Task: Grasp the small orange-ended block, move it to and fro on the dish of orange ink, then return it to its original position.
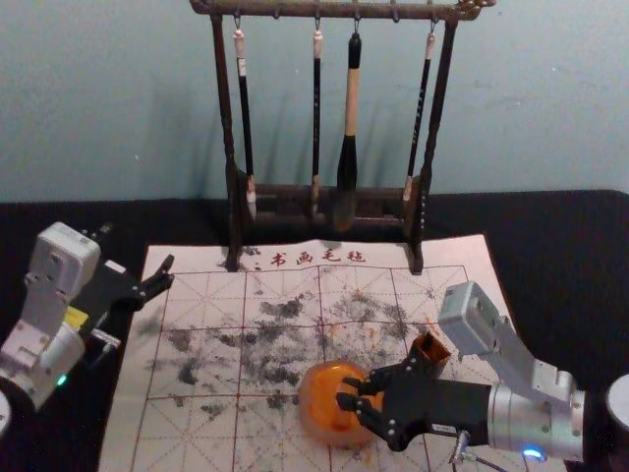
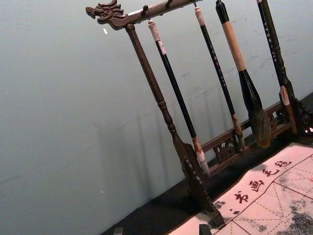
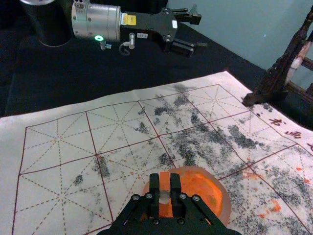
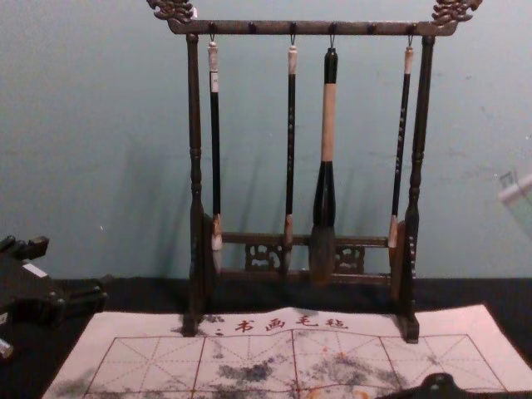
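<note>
In the head view, my right gripper is over the round dish of orange ink. The right wrist view has the right gripper shut on the small block, its orange end up and a pale part below, in front of the dish. Whether the block touches the ink, I cannot tell. My left gripper is parked open at the mat's left edge; the tips of the left gripper stand apart in the left wrist view.
A small brown-orange open box stands just behind the right gripper. The ink-stained white mat lies under the dish. At its back edge stands a dark wooden rack with several hanging brushes.
</note>
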### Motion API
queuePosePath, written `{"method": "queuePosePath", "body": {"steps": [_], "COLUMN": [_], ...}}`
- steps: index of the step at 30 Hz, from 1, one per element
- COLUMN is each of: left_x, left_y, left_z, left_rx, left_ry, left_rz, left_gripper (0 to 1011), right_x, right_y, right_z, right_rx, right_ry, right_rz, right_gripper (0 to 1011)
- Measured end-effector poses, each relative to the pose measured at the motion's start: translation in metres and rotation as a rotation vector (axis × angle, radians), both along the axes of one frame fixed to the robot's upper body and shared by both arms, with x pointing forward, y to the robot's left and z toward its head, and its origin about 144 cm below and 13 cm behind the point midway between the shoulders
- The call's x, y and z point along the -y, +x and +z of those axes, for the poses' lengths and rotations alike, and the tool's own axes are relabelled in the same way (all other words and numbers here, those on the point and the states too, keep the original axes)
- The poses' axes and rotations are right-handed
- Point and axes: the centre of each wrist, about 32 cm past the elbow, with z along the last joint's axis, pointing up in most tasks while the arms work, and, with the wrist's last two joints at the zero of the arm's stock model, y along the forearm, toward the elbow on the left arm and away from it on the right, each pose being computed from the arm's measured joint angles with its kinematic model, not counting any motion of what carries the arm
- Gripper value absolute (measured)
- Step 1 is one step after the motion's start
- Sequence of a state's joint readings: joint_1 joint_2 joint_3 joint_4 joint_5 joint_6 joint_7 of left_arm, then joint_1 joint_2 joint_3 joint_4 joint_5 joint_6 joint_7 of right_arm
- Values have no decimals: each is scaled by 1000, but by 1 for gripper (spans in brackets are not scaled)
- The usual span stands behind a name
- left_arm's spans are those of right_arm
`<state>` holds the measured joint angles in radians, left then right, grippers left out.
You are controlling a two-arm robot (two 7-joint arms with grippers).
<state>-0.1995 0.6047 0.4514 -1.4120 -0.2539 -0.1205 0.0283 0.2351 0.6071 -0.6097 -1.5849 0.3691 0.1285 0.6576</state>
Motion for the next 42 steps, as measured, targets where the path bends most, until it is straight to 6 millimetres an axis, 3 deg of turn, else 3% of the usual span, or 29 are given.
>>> {"method": "queuePosePath", "body": {"steps": [25,42], "left_x": [0,0], "left_y": [0,0], "left_z": [0,0], "left_rx": [0,0], "left_ry": [0,0], "left_rz": [0,0], "left_gripper": [1001,1001], "right_x": [-16,-7], "right_y": [15,17], "right_z": [0,5], "right_rx": [15,15], "right_ry": [-39,-74], "right_rz": [-45,-101], "right_gripper": [96,96]}}
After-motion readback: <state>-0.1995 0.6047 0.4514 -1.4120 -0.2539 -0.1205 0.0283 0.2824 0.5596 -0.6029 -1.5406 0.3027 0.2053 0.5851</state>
